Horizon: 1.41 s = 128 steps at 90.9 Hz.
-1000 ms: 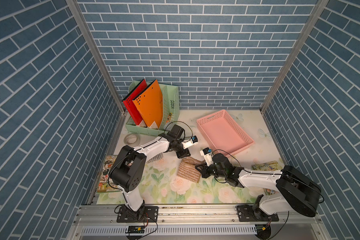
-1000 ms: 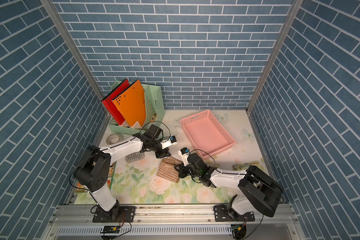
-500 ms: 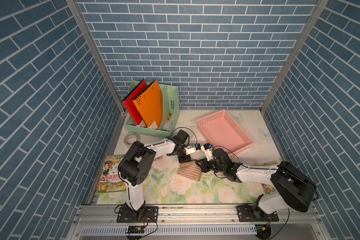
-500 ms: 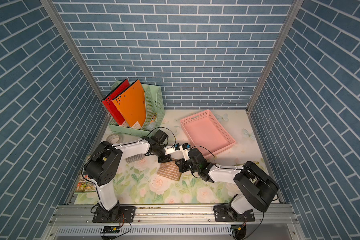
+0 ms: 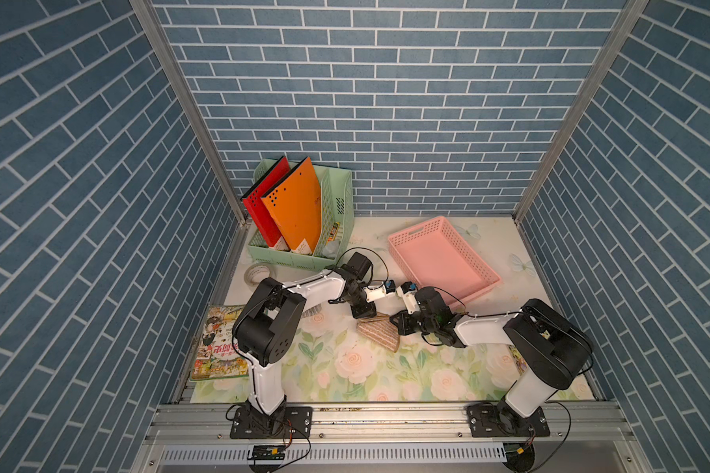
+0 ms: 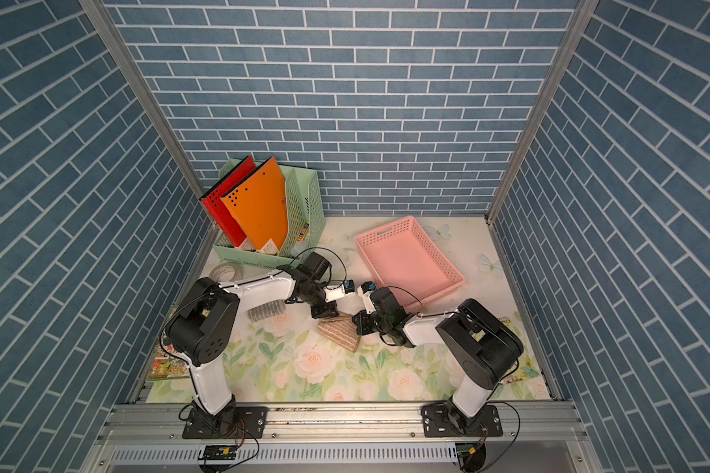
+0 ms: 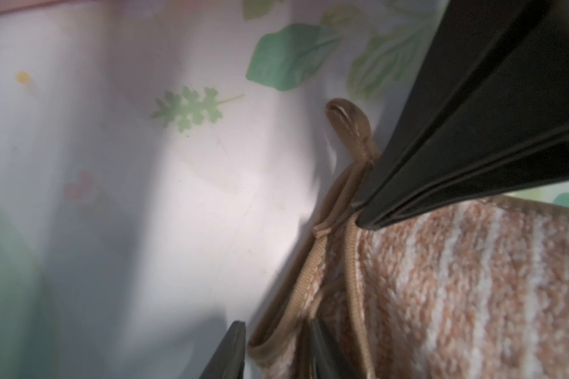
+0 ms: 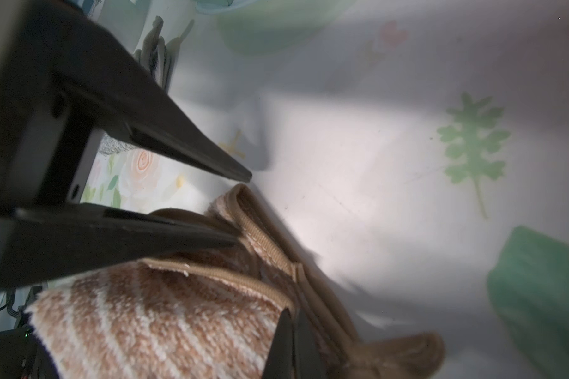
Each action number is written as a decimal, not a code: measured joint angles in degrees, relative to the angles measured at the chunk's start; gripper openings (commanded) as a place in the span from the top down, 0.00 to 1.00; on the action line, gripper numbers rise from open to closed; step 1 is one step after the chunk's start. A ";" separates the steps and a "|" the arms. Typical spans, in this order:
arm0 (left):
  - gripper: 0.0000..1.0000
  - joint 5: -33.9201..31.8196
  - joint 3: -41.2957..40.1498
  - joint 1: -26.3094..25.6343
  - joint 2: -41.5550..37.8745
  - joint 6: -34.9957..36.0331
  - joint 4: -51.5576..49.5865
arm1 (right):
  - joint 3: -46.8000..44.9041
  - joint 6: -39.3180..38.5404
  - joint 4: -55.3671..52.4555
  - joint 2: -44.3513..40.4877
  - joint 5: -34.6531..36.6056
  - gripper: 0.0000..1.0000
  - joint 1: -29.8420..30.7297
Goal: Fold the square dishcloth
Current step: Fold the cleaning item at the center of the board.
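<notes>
- Near left, a comic magazine (image 5: 218,348) lies flat at the edge of the floral mat (image 5: 345,376).
- Middle of the mat: the dishcloth (image 5: 377,332), tan with white stripes, is folded over into a small wedge between the two arms.
- The right gripper (image 8: 293,318) is clenched tight on the cloth's hem, at its right side.
- The left gripper (image 7: 276,323) is at the cloth's far corner. Its jaws are apart and the hem sits loose between them, so it isn't pinched.
- A bit left, a grey knit-looking cloth (image 6: 265,310) pokes out from under the left arm.
- Further back on the left there's a tape roll (image 5: 259,273).
- Far right is a pink basket (image 5: 443,262). Far left is a green file rack (image 5: 339,204) holding a red folder (image 5: 259,204) and an orange folder (image 5: 298,204).
</notes>
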 measured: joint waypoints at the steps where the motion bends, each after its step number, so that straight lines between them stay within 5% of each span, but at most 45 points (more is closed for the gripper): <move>1: 0.51 0.04 0.46 0.20 -0.04 -0.22 -0.13 | 0.02 0.00 -0.07 0.07 0.00 1.00 0.00; 22: 0.48 0.68 7.23 3.26 -9.01 -1.90 -1.88 | 1.03 -0.24 -0.87 1.05 -0.42 1.00 -0.04; 40: 0.52 6.03 -5.77 -0.02 -19.67 -2.64 -1.64 | 1.05 -0.24 -1.11 1.05 -0.68 1.00 -0.04; 58: 0.56 3.98 -18.73 -2.25 -17.35 -3.26 -1.44 | 1.07 -0.22 -1.42 1.05 -1.22 1.00 -0.04; 96: 0.56 0.24 -20.79 -4.00 -16.44 0.83 -2.45 | 1.57 -0.22 -2.40 1.01 -1.84 1.00 -0.07; 110: 0.54 4.50 -16.79 -7.63 -16.37 4.85 -13.84 | 2.29 -0.22 -2.93 1.01 -2.69 1.00 -0.04; 128: 0.53 6.67 0.44 -7.41 -15.74 5.57 -20.65 | 2.49 -0.22 -3.48 1.01 -2.75 1.00 -0.04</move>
